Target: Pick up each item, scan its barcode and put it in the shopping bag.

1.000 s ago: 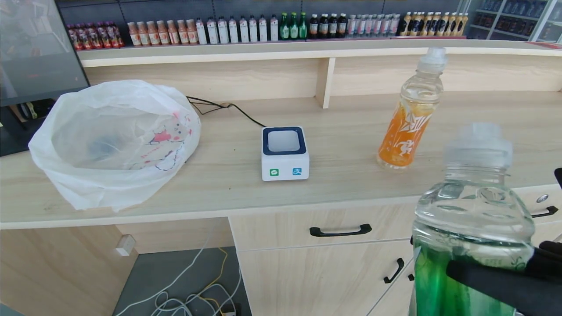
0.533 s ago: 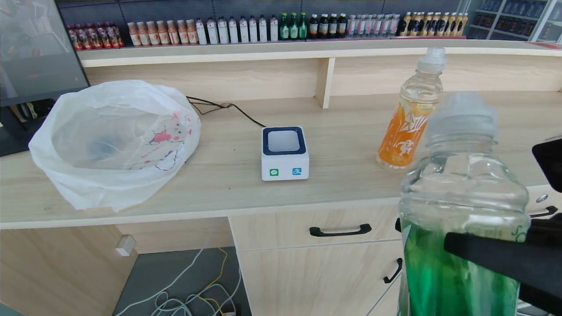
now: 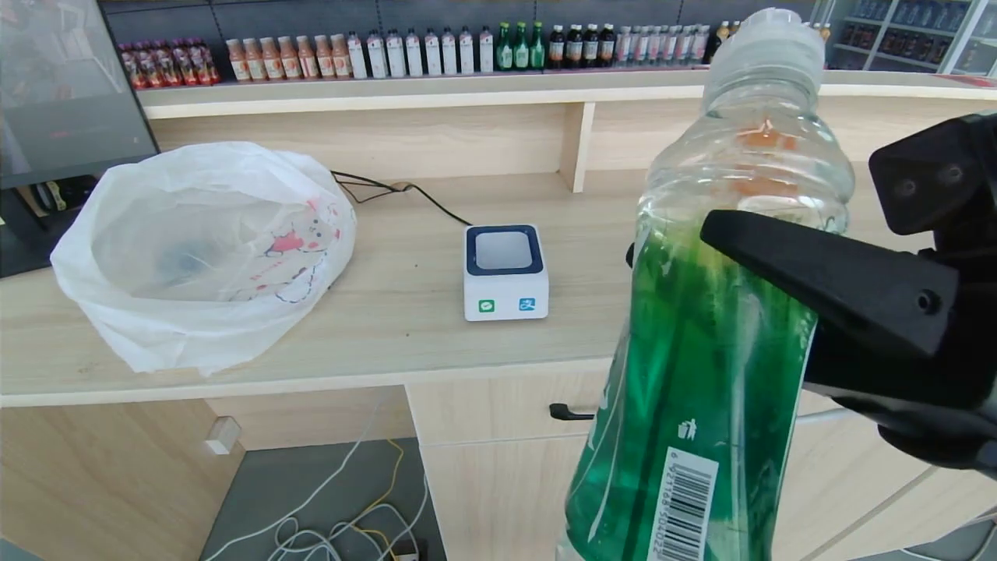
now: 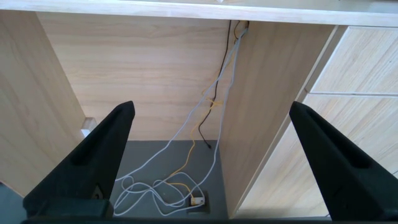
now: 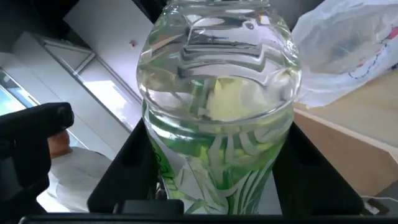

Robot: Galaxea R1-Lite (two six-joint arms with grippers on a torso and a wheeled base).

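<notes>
My right gripper [image 3: 667, 240] is shut on a clear bottle with a green label [image 3: 701, 374], holding it upright close to the head camera, right of the scanner and in front of the counter's edge. A barcode [image 3: 689, 506] shows low on its label. In the right wrist view the bottle [image 5: 217, 93] stands between the right gripper's [image 5: 217, 180] black fingers. The white and blue scanner [image 3: 505, 271] sits mid-counter. The white shopping bag [image 3: 202, 249] lies open at the left. My left gripper [image 4: 211, 168] is open, low in front of the counter's base.
The wooden counter [image 3: 405, 335] has drawers with black handles [image 3: 568, 411] below. A raised shelf [image 3: 389, 89] runs behind it, and a row of bottles [image 3: 436, 51] stands beyond. Loose cables [image 3: 327, 530] lie on the floor. A dark screen [image 3: 62, 93] stands at the far left.
The right gripper has lifted the green bottle up and to the left, nearer the camera. It now covers the orange bottle, and its barcode has come into view.
</notes>
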